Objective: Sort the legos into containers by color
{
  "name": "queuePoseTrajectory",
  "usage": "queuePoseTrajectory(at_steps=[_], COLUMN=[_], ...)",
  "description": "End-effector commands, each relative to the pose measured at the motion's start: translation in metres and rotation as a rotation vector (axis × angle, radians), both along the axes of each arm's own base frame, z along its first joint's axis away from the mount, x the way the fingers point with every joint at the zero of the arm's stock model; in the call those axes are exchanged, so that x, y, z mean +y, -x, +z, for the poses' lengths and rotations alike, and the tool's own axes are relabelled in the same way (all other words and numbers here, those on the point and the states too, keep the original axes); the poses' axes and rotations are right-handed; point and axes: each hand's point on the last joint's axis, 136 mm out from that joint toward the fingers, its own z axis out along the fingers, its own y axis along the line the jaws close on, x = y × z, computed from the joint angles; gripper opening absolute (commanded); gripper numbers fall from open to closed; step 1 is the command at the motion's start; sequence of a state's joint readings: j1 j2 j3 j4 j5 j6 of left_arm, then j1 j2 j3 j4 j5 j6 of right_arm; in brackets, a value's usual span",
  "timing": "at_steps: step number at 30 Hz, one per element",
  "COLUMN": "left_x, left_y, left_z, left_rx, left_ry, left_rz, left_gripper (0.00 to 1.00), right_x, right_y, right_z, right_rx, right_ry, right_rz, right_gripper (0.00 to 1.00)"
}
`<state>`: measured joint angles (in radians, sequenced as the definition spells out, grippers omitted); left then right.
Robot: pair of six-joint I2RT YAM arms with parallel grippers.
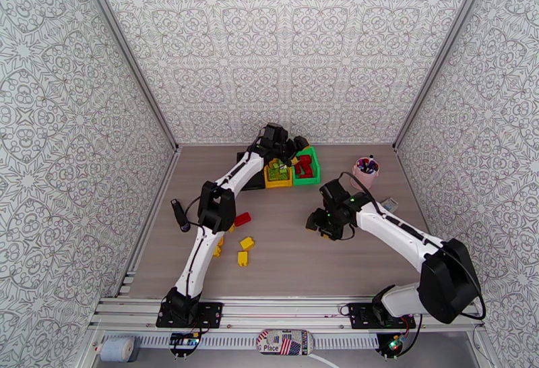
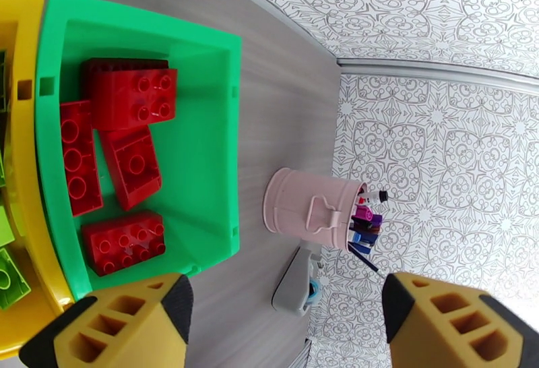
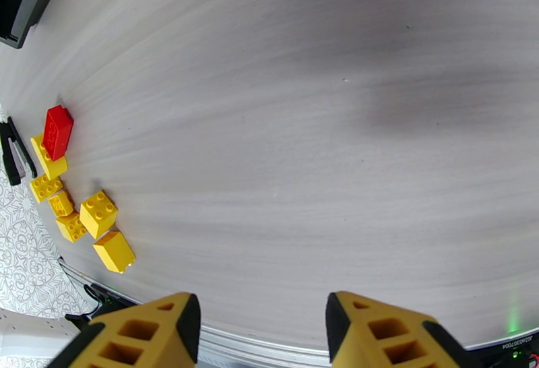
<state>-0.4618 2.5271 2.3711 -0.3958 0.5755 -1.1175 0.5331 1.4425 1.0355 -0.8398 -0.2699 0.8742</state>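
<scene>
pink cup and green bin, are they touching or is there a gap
Apart. The left wrist view shows a bare strip of the wooden table running between the green bin and the pink cup.

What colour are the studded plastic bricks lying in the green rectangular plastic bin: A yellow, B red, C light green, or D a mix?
B: the left wrist view shows only red studded plastic bricks inside the green rectangular plastic bin.

The left arm reaches toward the upper centre of the frame, the left gripper [image 2: 286, 300] spread wide and empty. The right arm bends leftward from the lower right, the right gripper [image 3: 263, 315] parted, empty.
</scene>
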Motion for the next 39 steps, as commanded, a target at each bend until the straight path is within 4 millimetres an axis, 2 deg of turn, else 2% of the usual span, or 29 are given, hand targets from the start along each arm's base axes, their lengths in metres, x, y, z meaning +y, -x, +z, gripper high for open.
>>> queuePoseTrajectory(at_steps=[1,5,10,14,21,24,27,31,39], left_x=[0.005,0.021,0.059,0.098,0.182,0.22,0.245,0.259,0.246], left_y=[0.014,0.031,0.066,0.097,0.155,0.173,0.185,0.19,0.191], left_z=[0.039,0.048,0.053,0.033,-0.012,-0.035,-0.061,-0.087,-0.113], left_rx=[-0.079,-0.118,-0.161,-0.136,-0.038,0.016,0.105,0.167,0.204], left_ry=[-0.015,-0.112,-0.294,-0.439,-0.697,-0.813,-0.831,-0.834,-0.819], left_rz=[-0.038,-0.067,-0.104,-0.129,-0.16,-0.163,-0.165,-0.176,-0.243], left_gripper=[0.79,0.79,0.79,0.79,0.79,0.8,0.82,0.84,0.85], right_x=[0.003,0.008,0.015,0.028,0.052,0.06,0.068,0.077,0.086], right_y=[-0.01,-0.017,-0.028,-0.035,-0.042,-0.041,-0.039,-0.037,-0.036], right_z=[0.008,0.011,0.014,0.012,0.013,0.01,0.006,0.004,0.005], right_rx=[-0.023,-0.033,-0.051,-0.038,-0.033,-0.025,-0.015,-0.006,-0.009], right_ry=[0.003,-0.002,0.001,-0.013,-0.002,-0.015,-0.021,-0.017,-0.02], right_rz=[0.02,0.037,0.065,0.089,0.157,0.161,0.173,0.191,0.181], right_gripper=[0.55,0.55,0.56,0.56,0.56,0.56,0.56,0.56,0.56])
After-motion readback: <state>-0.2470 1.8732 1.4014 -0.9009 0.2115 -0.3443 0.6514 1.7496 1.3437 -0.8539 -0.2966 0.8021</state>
